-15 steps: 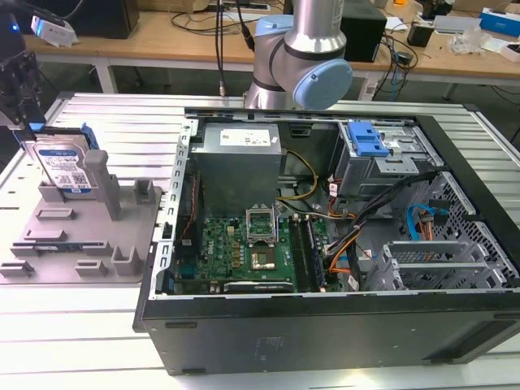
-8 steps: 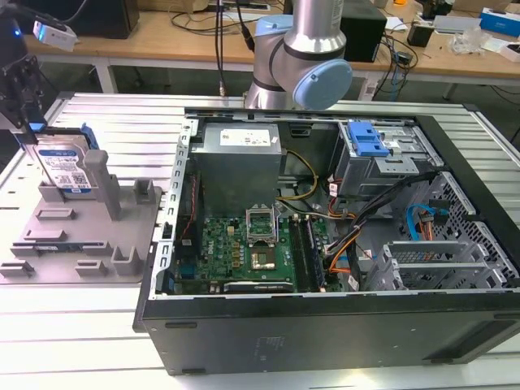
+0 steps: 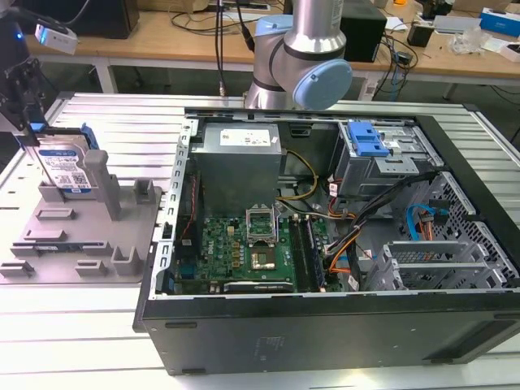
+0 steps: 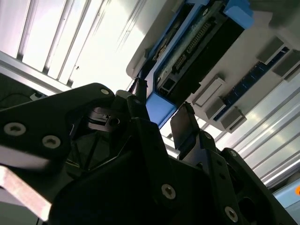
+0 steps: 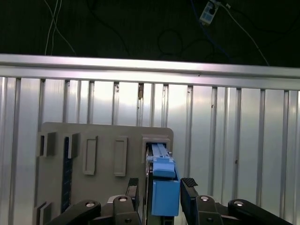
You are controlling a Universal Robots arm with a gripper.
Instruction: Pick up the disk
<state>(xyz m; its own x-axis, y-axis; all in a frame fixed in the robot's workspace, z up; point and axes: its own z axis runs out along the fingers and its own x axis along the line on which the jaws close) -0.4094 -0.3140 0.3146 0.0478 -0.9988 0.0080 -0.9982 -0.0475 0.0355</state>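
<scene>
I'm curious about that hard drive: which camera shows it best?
The exterior view: the hard drive stands upright in the grey fixture tray, label visible. Both wrist views show its blue-railed edge between the open jaws.

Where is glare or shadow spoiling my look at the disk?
Second wrist view: glare whites out the table beside the disk, and the pincer is a dark shape. First wrist view: bright table, darkness beyond, disk's blue end well lit. Exterior view: even light, no glare on the disk.

Ribbed aluminium tabletop (image 3: 97,325) — wooden workbench (image 3: 146,47) behind, strewn with cables (image 3: 218,32)
</scene>
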